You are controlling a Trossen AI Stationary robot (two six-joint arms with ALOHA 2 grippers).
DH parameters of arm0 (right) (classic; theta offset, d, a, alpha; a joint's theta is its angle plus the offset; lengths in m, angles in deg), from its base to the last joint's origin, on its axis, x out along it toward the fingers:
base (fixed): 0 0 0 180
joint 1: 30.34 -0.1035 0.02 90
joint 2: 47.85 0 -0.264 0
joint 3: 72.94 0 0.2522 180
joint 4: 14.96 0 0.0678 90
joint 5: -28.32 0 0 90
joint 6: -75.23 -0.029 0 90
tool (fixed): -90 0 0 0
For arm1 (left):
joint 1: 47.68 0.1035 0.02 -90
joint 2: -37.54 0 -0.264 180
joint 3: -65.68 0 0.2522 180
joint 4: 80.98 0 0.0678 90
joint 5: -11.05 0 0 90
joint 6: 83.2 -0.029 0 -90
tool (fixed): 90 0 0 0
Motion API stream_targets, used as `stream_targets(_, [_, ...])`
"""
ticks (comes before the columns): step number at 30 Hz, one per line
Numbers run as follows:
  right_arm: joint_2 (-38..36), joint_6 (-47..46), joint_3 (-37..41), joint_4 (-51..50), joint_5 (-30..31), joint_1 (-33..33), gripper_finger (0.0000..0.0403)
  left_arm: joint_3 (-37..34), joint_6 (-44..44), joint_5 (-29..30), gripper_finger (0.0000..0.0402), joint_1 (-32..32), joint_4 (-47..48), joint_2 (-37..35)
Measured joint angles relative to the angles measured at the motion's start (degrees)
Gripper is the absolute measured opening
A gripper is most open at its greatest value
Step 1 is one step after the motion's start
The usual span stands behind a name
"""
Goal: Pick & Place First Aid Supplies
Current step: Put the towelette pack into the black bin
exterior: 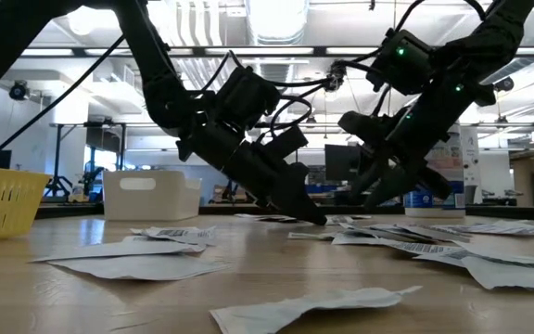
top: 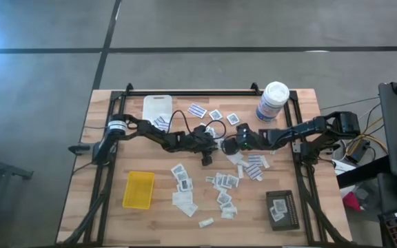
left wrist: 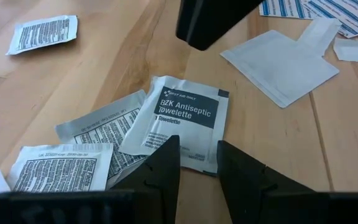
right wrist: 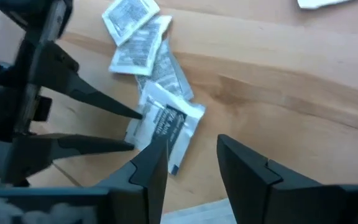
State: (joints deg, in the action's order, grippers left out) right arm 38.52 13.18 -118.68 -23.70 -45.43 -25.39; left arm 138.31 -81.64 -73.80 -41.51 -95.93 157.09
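Near mid-table I am watching both grippers meeting: the left gripper (left wrist: 197, 163) is hovering with fingers parted over the antiseptic towelette packet (left wrist: 182, 121), whose label only its wrist view reads. The right gripper (right wrist: 191, 163) is standing open beside it. Other packets (top: 224, 198) are lying scattered across the wooden table (top: 105, 213), leaving bare boards around the yellow tray (top: 138, 189).

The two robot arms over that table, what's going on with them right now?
Both arms reach to the middle of the wooden table, strewn with small first aid packets. The left pincer is open, its tips down at an antiseptic towelette packet lying on other packets. The right pincer is also open, right opposite, empty. Nothing is lifted. A black tray already holds a few packets; the yellow tray looks empty.
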Motion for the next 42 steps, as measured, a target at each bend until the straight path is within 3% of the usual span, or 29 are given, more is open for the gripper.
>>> stream_targets(5, [0.2, -0.9, 0.0, 0.5, 2.0, -1.2, 0.0134, 0.0, 0.0, -0.1, 0.0108, 0.0, 0.0, 0.0])
stream_targets(18, [8.9, -1.4, -0.7, 6.9, 3.6, -1.6, 0.0127, -0.1, 0.0, -0.2, 0.0108, 0.0, 0.5, 0.0])
stream_targets(27, [9.9, -2.3, -0.7, 8.6, 0.1, -1.1, 0.0126, -0.1, 0.0, -0.2, 0.0108, 0.0, 0.5, 0.1])
stream_targets(42, [9.9, 1.3, -0.6, 11.6, -5.5, -0.9, 0.0085, -0.1, -0.9, -0.8, 0.0108, 0.0, 1.2, 0.1])
